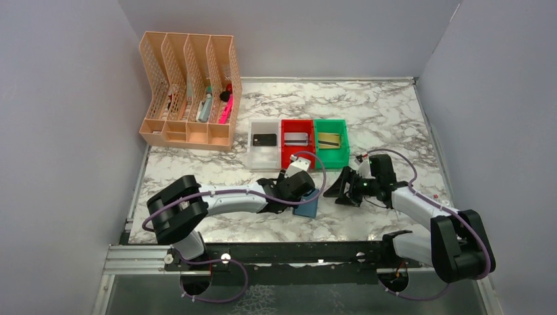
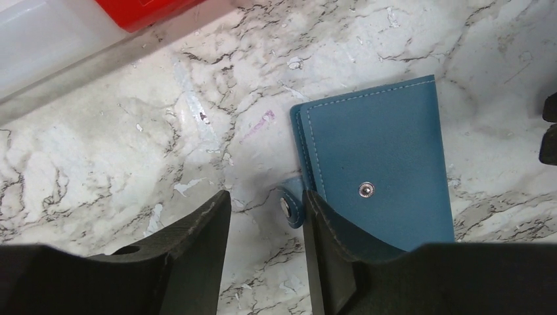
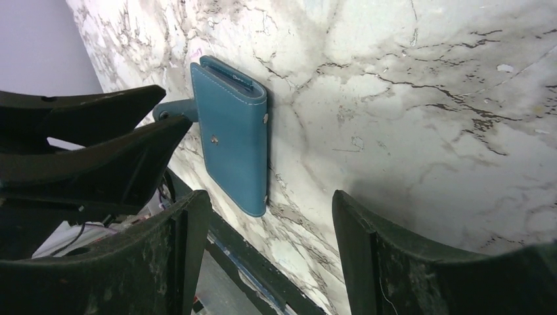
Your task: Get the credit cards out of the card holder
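The left gripper (image 2: 266, 201) has its two matte black, wedge-shaped fingers apart and grips nothing. In the gap, against the finger on the wallet's side, lies a short strap (image 2: 289, 207) with a metal snap. Just beyond that finger the blue wallet (image 2: 381, 177) lies shut and flat on the marble table (image 2: 164, 131), smooth leather with pale stitching and a round stud. Past the wallet, the right gripper (image 3: 270, 200) has its jaws wide and empty, its scuffed fingers pointing at the wallet. Farther ahead stand three plastic bins: a black card (image 1: 265, 140) in the white bin (image 1: 256, 161), a silver card (image 1: 297, 138) in the red bin (image 1: 285, 154), a gold card (image 1: 329, 140) in the green bin (image 1: 344, 151).
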Controlling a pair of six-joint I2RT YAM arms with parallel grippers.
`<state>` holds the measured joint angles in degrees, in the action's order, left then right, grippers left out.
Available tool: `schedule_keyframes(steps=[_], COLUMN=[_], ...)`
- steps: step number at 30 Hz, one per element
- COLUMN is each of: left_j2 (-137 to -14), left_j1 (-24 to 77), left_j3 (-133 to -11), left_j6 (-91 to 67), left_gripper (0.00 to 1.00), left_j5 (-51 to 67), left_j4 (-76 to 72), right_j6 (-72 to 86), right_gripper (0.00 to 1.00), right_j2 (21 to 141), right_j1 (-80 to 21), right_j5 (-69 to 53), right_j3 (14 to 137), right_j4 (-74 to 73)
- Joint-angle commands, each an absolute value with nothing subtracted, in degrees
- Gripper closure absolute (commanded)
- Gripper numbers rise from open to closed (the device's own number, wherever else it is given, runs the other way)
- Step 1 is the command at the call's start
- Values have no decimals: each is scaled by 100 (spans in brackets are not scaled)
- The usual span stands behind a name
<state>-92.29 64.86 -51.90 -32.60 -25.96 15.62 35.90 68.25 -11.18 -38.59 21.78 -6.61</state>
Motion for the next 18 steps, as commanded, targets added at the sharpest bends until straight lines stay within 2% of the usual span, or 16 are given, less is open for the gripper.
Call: schedule_keyframes(steps=[1,6,10,15,18], left_j2=[-9129,-9098,-9096,-8944,-8587], left_j1=[6285,6194,6039,5891,5880], left_j3=[-5079,-4854,-4658,-4556,-4486], left_j6=[-3259,-3255,-3453,-3500,-3443], left_gripper=[55,62,74,100,100], left_j5=[-2128,-1494,-1260,-1321,-1338], left_j4=[1144,671,488,591,550], right_j6=[3502,3533,3535,3525,3521], right_gripper=[27,27,27,27,27], right_j2=[6854,6847,6855,6822,6794], right_j1=[-1117,-1122,-1117,-1121,-1124], right_j5=[-3799,-3804,-3833,-3891,-3894], right_j3=[2337,2338,2359,2414,2426], right_j4=[-778,-765,-773,-795,-798])
